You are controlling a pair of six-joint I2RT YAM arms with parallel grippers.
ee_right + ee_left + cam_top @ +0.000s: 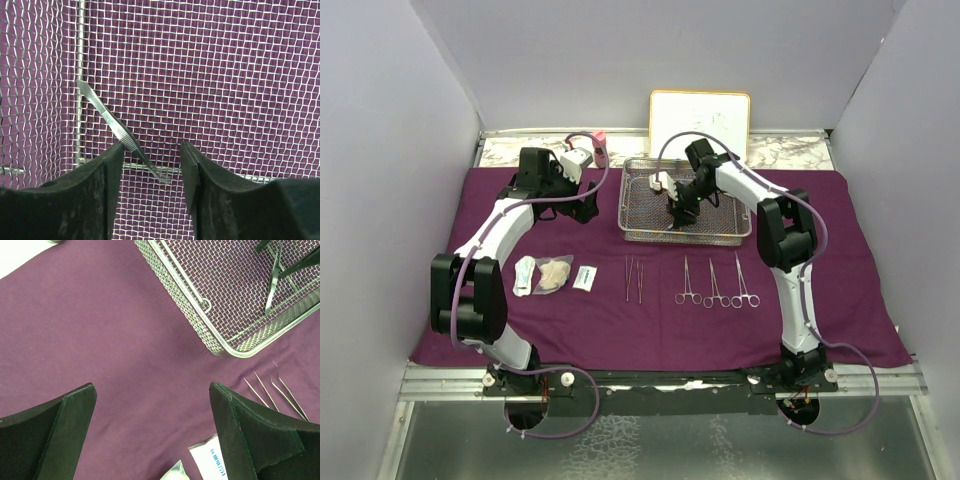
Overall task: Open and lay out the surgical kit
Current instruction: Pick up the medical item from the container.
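Cloth: a dark purple cloth (650, 335) lay spread flat over the counter (510, 150), filling the middle of the overhead view.
Left claw: the left claw (152, 405) hung above bare cloth at the upper left, its fingers wide apart and holding nothing.
Packets: one white packet (525, 275) lay at the left of the cloth, with a wad of gauze (555, 272) just to its right and a small labelled packet (584, 278) beside that.
Tweezers: two slim tweezers (633, 280) lay parallel at the centre, points toward the top of the frame.
Tray: the wire tray (685, 239) sat on the cloth at upper centre.
Right claw: the right claw (150, 155) reached down into the tray, fingers apart; one steel forceps (112, 122) lay slanted on the mesh between them, close against the left finger, not pinched.
Clamps: three clamps (717, 285) lay in a row right of the tweezers, ring handles toward the bottom.
Whiteboard: a framed whiteboard (700, 118) stood against the back wall, behind the tray.
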